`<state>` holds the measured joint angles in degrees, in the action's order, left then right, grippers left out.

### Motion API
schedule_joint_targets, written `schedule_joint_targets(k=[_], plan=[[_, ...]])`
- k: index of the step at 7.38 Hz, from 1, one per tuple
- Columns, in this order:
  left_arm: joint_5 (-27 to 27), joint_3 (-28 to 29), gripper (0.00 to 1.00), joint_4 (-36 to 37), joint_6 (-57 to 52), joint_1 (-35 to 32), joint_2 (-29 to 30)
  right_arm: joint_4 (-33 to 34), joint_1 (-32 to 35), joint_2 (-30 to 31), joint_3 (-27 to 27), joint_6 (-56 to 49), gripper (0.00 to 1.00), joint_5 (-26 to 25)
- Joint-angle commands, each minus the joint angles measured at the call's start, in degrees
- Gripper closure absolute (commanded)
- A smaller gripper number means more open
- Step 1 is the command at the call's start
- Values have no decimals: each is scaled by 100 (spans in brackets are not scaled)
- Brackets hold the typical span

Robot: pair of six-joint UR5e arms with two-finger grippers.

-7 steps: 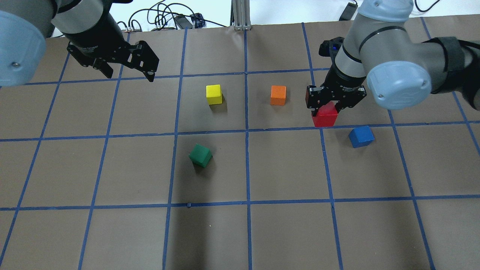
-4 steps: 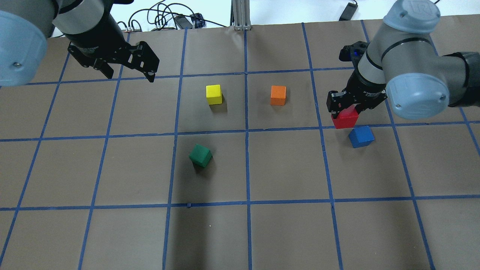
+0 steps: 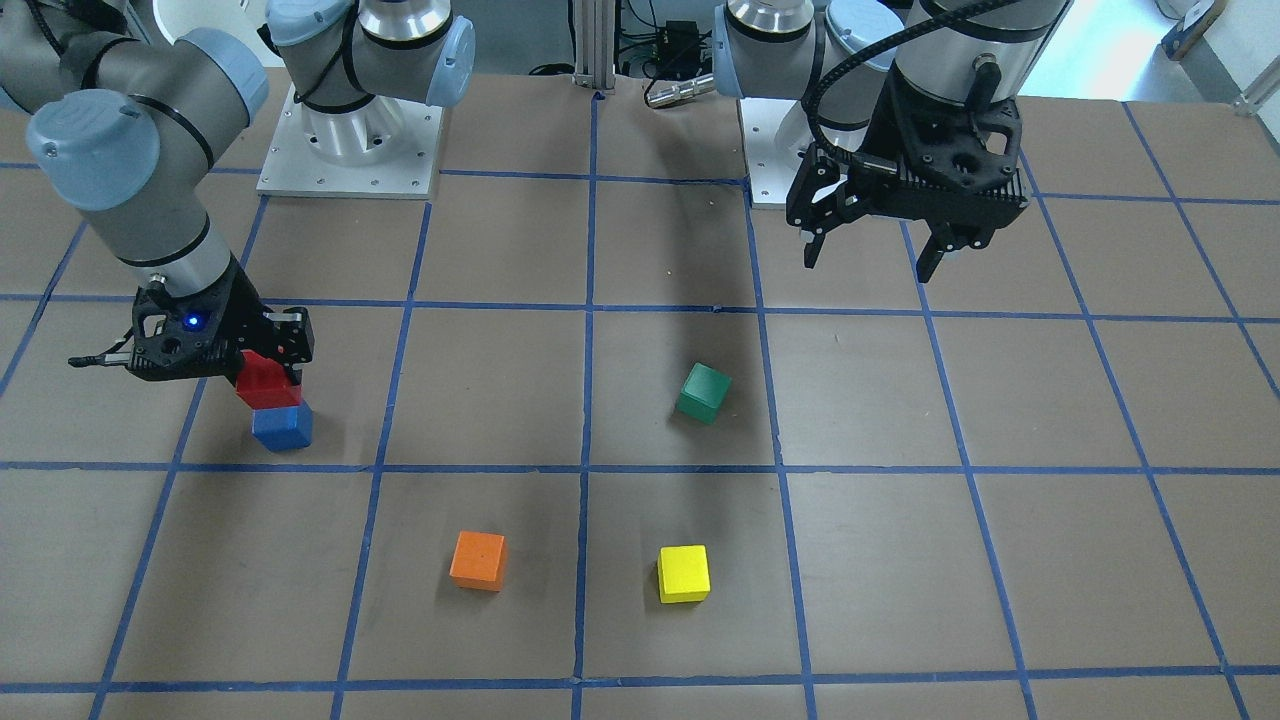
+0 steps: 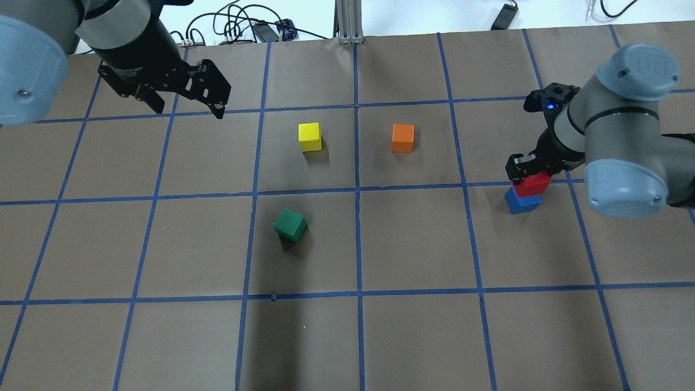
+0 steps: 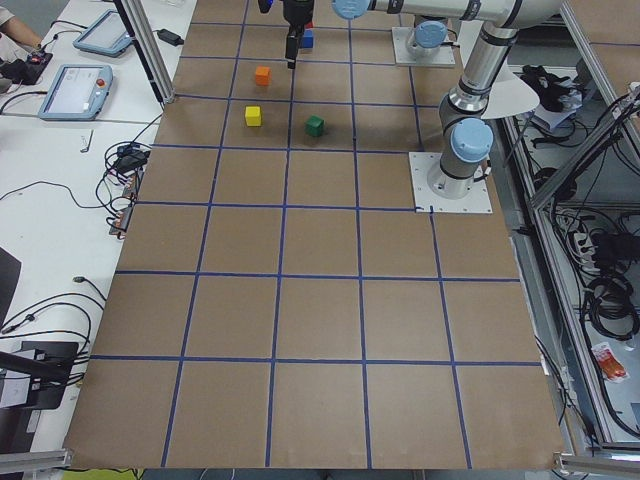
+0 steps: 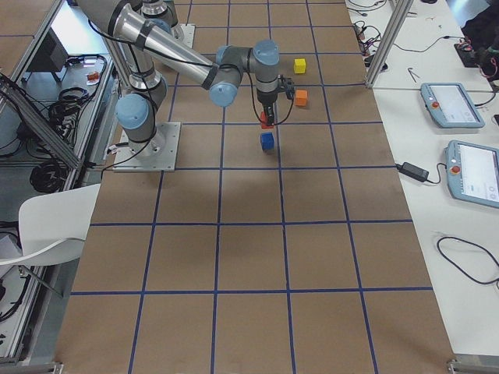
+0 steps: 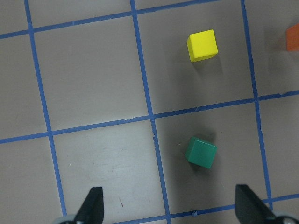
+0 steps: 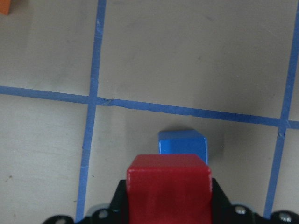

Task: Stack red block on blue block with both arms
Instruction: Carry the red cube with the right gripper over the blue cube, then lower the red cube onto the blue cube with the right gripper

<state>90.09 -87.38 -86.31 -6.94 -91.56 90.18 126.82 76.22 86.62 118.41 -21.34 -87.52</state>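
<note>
The right gripper (image 4: 531, 179) is clamped on opposite side faces of the red block (image 3: 265, 385), holding it just above the blue block (image 3: 283, 426), apparently not yet seated. The left gripper (image 3: 867, 265) hangs spread open and empty, well apart. The cube looks light, rigid and matte, so a mid-face pinch should hold.

The red block (image 8: 169, 191) and blue block (image 8: 182, 143) look matt and smooth. Matt brown paper (image 4: 412, 336) carries blue tape (image 4: 359, 244) lines.
</note>
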Motion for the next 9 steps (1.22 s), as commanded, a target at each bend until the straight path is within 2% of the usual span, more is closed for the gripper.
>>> schedule_joint_targets(k=[1, 4, 6, 9], plan=[[0, 1, 0, 0, 0, -2, 0, 133, -370, 4, 260, -335, 100, 59], [0, 1, 0, 0, 0, -2, 9, 264, -380, -31, 314, -634, 100, 86], [0, 1, 0, 0, 0, -2, 9, 273, -380, -135, 314, -635, 100, 348], [0, 1, 0, 0, 0, -2, 9, 300, -380, -180, 314, -652, 100, 341]])
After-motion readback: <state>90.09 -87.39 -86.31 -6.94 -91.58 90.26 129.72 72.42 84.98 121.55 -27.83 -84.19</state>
